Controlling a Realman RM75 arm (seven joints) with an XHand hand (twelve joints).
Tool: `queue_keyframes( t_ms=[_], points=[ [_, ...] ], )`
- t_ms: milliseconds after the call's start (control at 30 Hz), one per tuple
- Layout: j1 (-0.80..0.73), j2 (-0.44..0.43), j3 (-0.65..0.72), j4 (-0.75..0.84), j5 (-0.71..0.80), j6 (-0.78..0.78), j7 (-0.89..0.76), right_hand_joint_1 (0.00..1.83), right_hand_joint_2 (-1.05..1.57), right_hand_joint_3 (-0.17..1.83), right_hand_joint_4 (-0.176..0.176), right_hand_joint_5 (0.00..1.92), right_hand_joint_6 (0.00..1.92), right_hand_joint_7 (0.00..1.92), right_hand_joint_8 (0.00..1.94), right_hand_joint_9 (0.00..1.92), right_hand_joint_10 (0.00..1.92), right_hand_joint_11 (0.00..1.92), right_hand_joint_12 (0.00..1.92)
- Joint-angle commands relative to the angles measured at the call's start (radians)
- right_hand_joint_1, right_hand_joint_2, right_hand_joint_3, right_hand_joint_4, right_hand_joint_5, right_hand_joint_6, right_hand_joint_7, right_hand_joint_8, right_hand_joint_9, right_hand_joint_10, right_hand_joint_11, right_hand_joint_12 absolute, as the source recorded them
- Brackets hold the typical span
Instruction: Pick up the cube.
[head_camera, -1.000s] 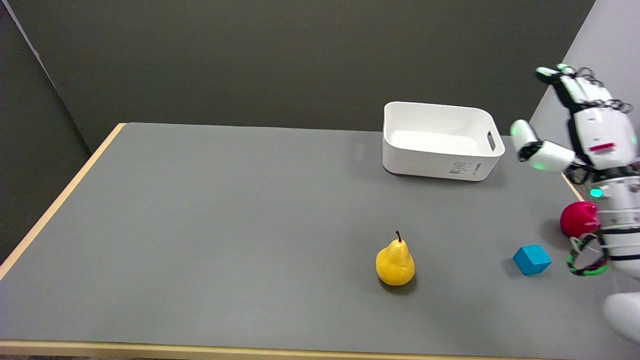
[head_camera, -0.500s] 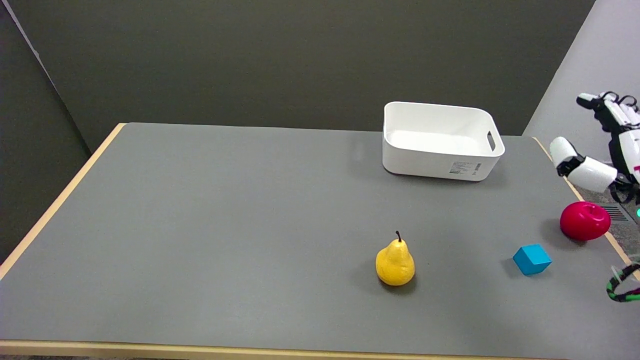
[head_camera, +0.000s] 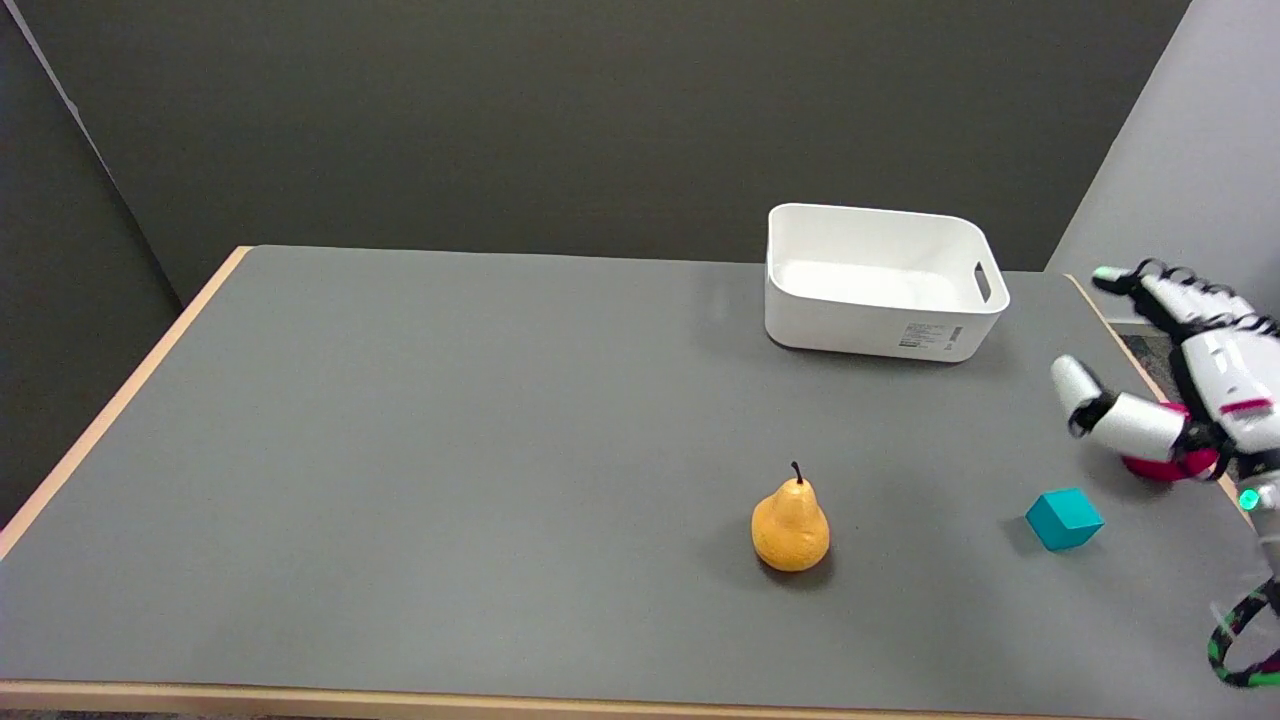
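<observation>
on the grey counter (head_camera: 450, 450) the approach step is in hand: the right hand (head_camera: 1190, 390), spread and holding nothing, hovers over the red apple (head_camera: 1160, 467), and must next drop leftward onto the blue cube (head_camera: 1064, 518) just beside it.

Single head view, high above the near edge of the surface (head_camera: 450, 450), angled down and across toward the dark back wall (head_camera: 560, 110). Mid distance, nearly whole top framed, right side cropped. No second view.
</observation>
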Motion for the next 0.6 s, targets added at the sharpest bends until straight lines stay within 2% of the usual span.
queue_keyframes(
  t_ms=[33,300,600],
  points=[
    [0.031,0.007,-0.317,-0.191,-0.131,0.307,-0.032,0.32,0.66,0.9,0.101,0.27,0.51,0.35,0.36,0.33,0.8,0.23,1.34],
    [0.034,-0.013,-0.416,-0.253,-0.088,0.385,-0.169,0.37,0.66,0.89,0.101,0.34,0.65,0.46,0.48,0.4,0.9,0.26,1.37],
    [0.029,-0.016,-0.441,-0.251,-0.045,0.381,-0.176,0.39,0.65,0.92,0.104,0.36,0.72,0.5,0.54,0.45,0.94,0.29,1.39]
  ],
)
